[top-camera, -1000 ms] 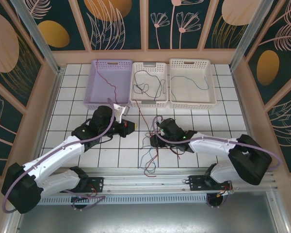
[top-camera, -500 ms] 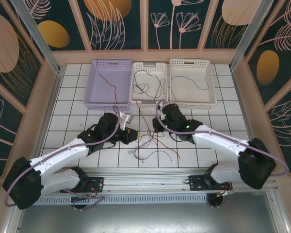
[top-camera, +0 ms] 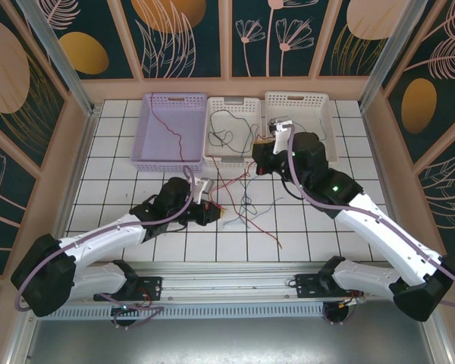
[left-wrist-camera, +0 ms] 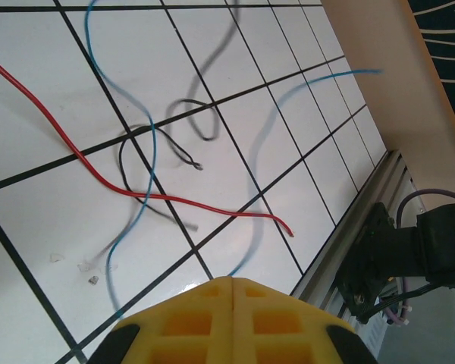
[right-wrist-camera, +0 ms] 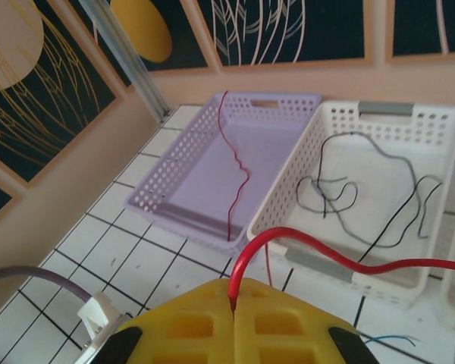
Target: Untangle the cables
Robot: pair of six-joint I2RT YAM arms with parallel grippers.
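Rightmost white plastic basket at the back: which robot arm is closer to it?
Right. The right arm crosses above the near-left corner of the rightmost white plastic basket; the left arm ends over the white tiled table, in front of the middle white basket.

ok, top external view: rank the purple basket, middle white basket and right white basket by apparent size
1. purple basket and right white basket: they look alike, so no ranking; the right arm covers part of the white one.
2. middle white basket: clearly narrower.
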